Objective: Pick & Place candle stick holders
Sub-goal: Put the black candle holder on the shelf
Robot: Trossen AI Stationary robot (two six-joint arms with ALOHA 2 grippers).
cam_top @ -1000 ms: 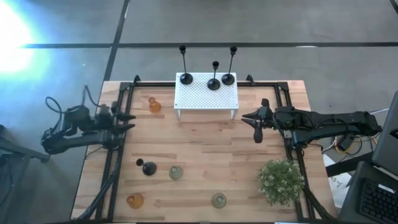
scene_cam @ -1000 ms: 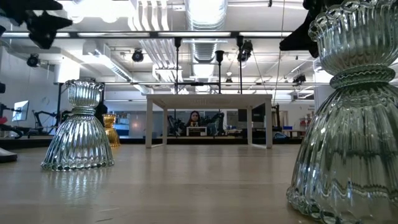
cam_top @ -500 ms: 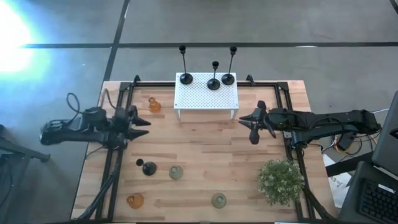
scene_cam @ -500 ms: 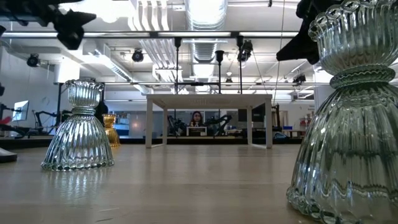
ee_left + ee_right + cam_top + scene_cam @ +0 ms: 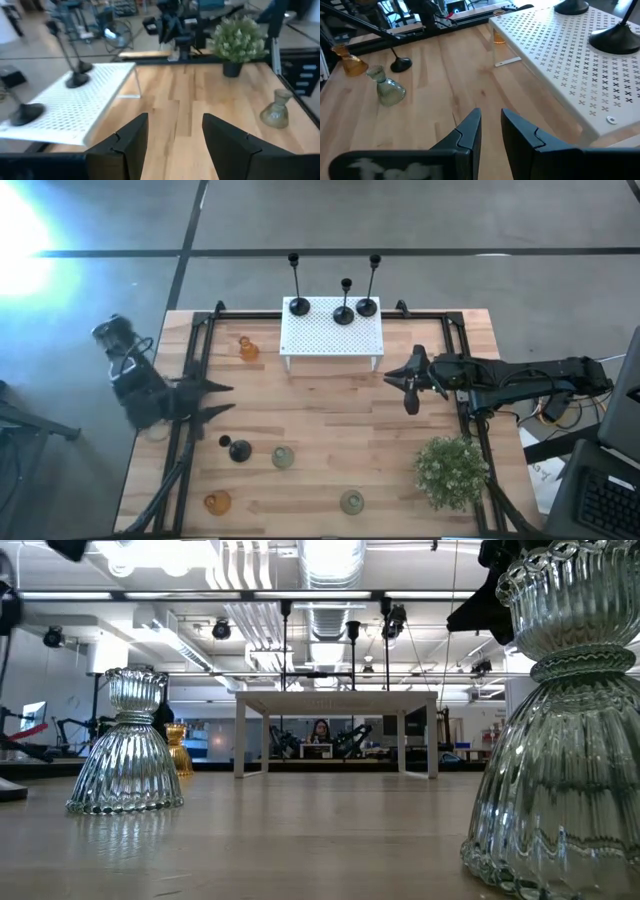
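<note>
A pale butcher-block wooden table (image 5: 330, 415), edged by a black metal frame, is shown from above on a grey concrete floor. In the low view a large workshop with ceiling ducts and lights is seen beyond it, and a person (image 5: 321, 730) is seated at a distant bench.

Eight candle stick holders are counted. At the left edge, the left gripper (image 5: 215, 402) is held over the table with its fingers spread apart and nothing between them. Just beside it stands one black round-based holder with a thin stem (image 5: 238, 449). Two squat amber glass holders are seen, one at the far left (image 5: 248, 348) and one at the near left (image 5: 217, 502). Two squat pale green glass holders are placed along the near side, one beside the black holder (image 5: 283, 457) and one nearer the edge (image 5: 351, 502).

At the far centre, one white perforated metal rack (image 5: 333, 335) carries three black holders (image 5: 344, 308) upright in a row.

To the right of the rack, the right gripper (image 5: 410, 385) is poised above bare wood, its fingers drawn close with a narrow gap, empty. One bushy green potted plant (image 5: 451, 470) is set at the near right.
</note>
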